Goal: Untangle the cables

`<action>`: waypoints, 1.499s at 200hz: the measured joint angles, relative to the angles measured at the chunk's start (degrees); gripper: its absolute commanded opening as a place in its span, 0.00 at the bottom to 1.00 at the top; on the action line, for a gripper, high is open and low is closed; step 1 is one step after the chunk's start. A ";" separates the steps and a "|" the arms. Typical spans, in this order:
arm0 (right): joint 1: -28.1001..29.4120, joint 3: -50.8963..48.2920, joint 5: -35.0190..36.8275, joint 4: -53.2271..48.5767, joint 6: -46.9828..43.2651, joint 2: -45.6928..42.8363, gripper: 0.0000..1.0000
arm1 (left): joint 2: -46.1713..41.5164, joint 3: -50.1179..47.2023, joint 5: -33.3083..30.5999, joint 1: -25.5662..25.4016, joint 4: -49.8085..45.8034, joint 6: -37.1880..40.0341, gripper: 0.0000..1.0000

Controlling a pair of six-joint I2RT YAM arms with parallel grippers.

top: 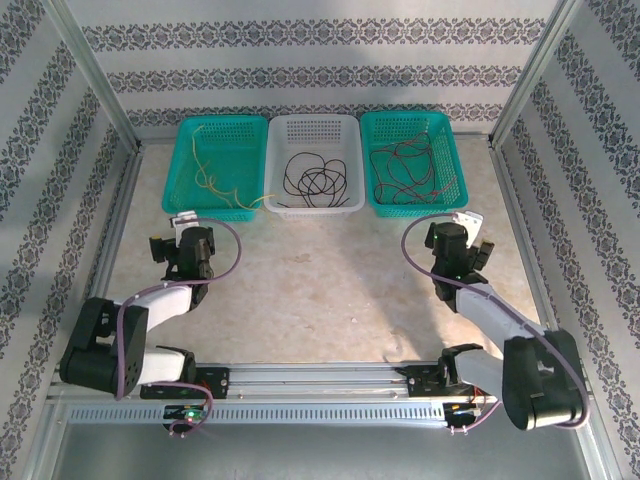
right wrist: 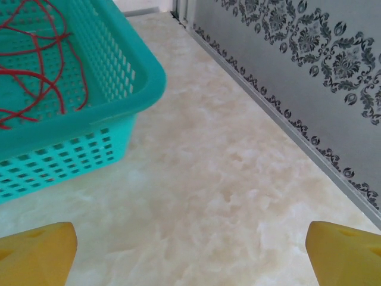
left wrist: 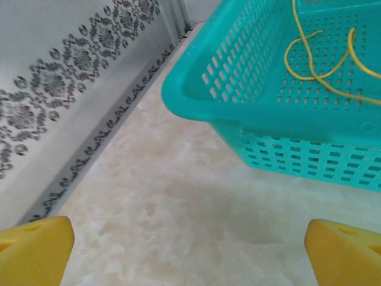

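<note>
left claw (top: 184, 220) and right claw (top: 468, 222) both spread apart, empty, over the tabletop (top: 320, 290). far edge: thin yellow wire (top: 204, 175) in the left teal plastic basket (top: 180, 165), black wire (top: 315, 180) in the white basket (top: 352, 150), red wire (top: 405, 170) in the right teal basket (top: 455, 160). likely limp, light, slippery; pinch an outer loop. crossings too fine to read.

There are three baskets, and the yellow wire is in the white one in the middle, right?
Not quite. The yellow wire lies in the left teal basket, with one end trailing over its rim. The white basket in the middle holds the black wire. The top external view shows this.
</note>
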 measured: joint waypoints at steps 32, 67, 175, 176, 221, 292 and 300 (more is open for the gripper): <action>-1.53 -1.40 -5.62 14.01 -5.38 8.85 0.98 | 7.15 -1.25 5.73 1.07 11.96 -0.57 0.99; -4.55 -1.81 -17.73 28.85 -9.31 18.32 0.98 | 11.21 -3.56 13.46 1.07 21.55 0.55 0.99; -6.34 -2.29 -25.70 36.87 -9.99 21.24 0.98 | 15.76 -1.44 25.00 5.55 27.45 0.87 0.99; -6.34 -2.29 -25.70 36.85 -9.99 21.24 0.98 | 15.76 -1.44 25.05 5.55 27.45 0.87 0.99; -6.32 -2.29 -25.66 36.87 -10.01 21.24 0.98 | 15.76 -1.36 26.14 5.55 26.14 0.87 0.99; -6.32 -2.29 -26.97 36.81 -10.67 21.24 0.98 | 15.76 -1.16 26.38 5.55 24.96 0.87 0.99; -6.34 -2.27 -27.61 36.76 -10.93 21.24 0.98 | 15.76 -1.16 26.38 5.55 24.94 0.87 0.99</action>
